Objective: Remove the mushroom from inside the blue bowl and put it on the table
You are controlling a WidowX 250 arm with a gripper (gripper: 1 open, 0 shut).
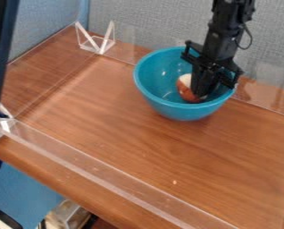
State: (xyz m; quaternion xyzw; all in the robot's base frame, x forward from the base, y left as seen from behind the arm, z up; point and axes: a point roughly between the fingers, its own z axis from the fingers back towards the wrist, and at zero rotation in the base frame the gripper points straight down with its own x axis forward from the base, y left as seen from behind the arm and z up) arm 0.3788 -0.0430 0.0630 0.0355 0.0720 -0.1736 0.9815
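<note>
Camera view, the only one. The blue bowl (166,100) sits on the table (103,121) at approx. 1 o'clock from the centre of the picture. The gripper (208,87) hangs straight down into it, w/ its black fingers low inside at the 3 o'clock side of the hollow. The mushroom (185,88) lies there too, in the bowl's bottom, its reddish-brown cap peeking out on the 9 o'clock side of the fingers. The fingers stand together, no gap visible between them, right at the mushroom. Prob. they pinch its stem, but the stem is hidden behind them and nothing is off the bottom yet, so a true hold can't be confirmed.

Step in hand: the grasp inside the bowl. The lift-out and set-down are not yet done. Next move calls for a straight rise clear of the rim, then a carry over to bare wood – plenty free toward 7–9 o'clock – and a low release so the round cap doesn't roll.

Materials: the bowl is deep, round, glossy like smooth plastic. The tabletop is shiny brown wood-grain w/ reflections. A low clear wall (109,174) edges it, w/ a small clear triangular bracket (99,40) at 11 o'clock.
</note>
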